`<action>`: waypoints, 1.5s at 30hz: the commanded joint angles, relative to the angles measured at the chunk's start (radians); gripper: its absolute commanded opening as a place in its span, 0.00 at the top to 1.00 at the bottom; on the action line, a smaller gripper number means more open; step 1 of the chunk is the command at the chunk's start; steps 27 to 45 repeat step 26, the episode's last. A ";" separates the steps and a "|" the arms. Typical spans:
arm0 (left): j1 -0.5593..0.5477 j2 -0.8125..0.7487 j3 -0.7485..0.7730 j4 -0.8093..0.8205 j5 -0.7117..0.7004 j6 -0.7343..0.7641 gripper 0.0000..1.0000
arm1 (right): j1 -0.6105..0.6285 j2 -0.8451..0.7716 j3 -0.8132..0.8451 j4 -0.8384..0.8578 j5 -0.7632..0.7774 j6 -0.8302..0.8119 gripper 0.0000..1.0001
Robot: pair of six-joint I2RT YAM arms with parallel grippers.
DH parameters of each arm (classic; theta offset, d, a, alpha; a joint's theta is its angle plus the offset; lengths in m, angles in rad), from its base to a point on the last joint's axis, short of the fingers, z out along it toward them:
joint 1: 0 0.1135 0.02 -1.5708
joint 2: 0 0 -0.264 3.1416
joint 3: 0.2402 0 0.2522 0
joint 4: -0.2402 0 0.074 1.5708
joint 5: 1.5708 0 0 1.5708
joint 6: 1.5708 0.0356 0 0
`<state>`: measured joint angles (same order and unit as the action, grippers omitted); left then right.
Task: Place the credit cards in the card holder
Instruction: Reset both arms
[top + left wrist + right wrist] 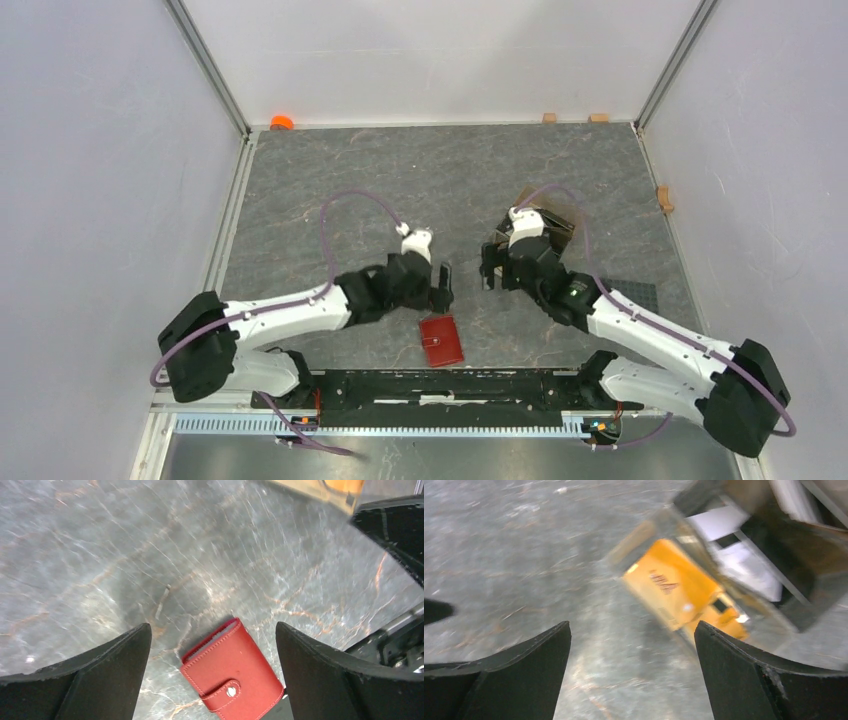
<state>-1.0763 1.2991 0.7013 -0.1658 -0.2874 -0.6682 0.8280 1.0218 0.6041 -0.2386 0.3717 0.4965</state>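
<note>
top external: left gripper (443, 286), right gripper (488, 270) splayed empty; red wallet (441, 341), orange card (674, 587) nearby

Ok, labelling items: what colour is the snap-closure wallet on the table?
The wallet is red, clearest in the left wrist view.

A robotics lab cell: plain white walls (90, 150) on aluminium posts (212, 68) enclose a grey marbled table (400, 170) carrying 2 bolted arms (290, 312).

Red card holder (235, 666) (orange card (674, 587))
</note>
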 commanded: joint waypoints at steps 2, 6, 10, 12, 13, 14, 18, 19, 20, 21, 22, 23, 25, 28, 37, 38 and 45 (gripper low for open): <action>0.276 -0.021 0.158 -0.214 0.242 0.102 0.00 | -0.259 0.004 0.044 -0.068 -0.097 -0.167 0.02; 0.526 -0.119 0.217 -0.304 0.283 0.145 0.00 | -0.585 -0.039 0.045 -0.092 -0.214 -0.224 0.02; 0.618 -0.276 0.290 -0.404 0.068 0.257 0.00 | -0.762 -0.161 0.056 -0.094 -0.159 -0.289 0.02; 0.617 -0.362 0.289 -0.399 -0.037 0.328 0.00 | -0.768 -0.244 0.047 -0.062 -0.062 -0.329 0.02; 0.618 -0.404 0.270 -0.381 -0.079 0.360 0.00 | -0.769 -0.277 0.030 -0.033 -0.021 -0.348 0.02; 0.618 -0.457 0.246 -0.360 -0.106 0.382 0.00 | -0.768 -0.315 0.010 -0.004 0.004 -0.365 0.02; 0.618 -0.581 0.158 -0.311 -0.150 0.408 0.00 | -0.768 -0.407 -0.068 0.077 0.047 -0.393 0.02; 0.618 -0.590 0.159 -0.311 -0.150 0.411 0.00 | -0.768 -0.417 -0.074 0.085 0.043 -0.396 0.02; 0.618 -0.594 0.161 -0.309 -0.157 0.417 0.00 | -0.769 -0.419 -0.075 0.088 0.042 -0.399 0.02; 0.616 -0.592 0.164 -0.307 -0.164 0.424 0.00 | -0.769 -0.418 -0.073 0.088 0.043 -0.400 0.02; 0.618 -0.585 0.166 -0.308 -0.169 0.428 0.00 | -0.768 -0.416 -0.070 0.085 0.043 -0.401 0.02; 0.618 -0.577 0.171 -0.314 -0.169 0.432 0.00 | -0.768 -0.414 -0.069 0.083 0.041 -0.403 0.02; 0.618 -0.557 0.180 -0.329 -0.168 0.426 0.00 | -0.769 -0.413 -0.067 0.082 0.036 -0.403 0.02; 0.618 -0.551 0.185 -0.334 -0.169 0.423 0.00 | -0.769 -0.414 -0.067 0.083 0.031 -0.400 0.02; 0.618 -0.551 0.185 -0.334 -0.169 0.423 0.00 | -0.769 -0.414 -0.067 0.083 0.031 -0.400 0.02; 0.618 -0.551 0.185 -0.334 -0.169 0.423 0.00 | -0.769 -0.414 -0.067 0.083 0.031 -0.400 0.02; 0.618 -0.551 0.185 -0.334 -0.169 0.423 0.00 | -0.769 -0.414 -0.067 0.083 0.031 -0.400 0.02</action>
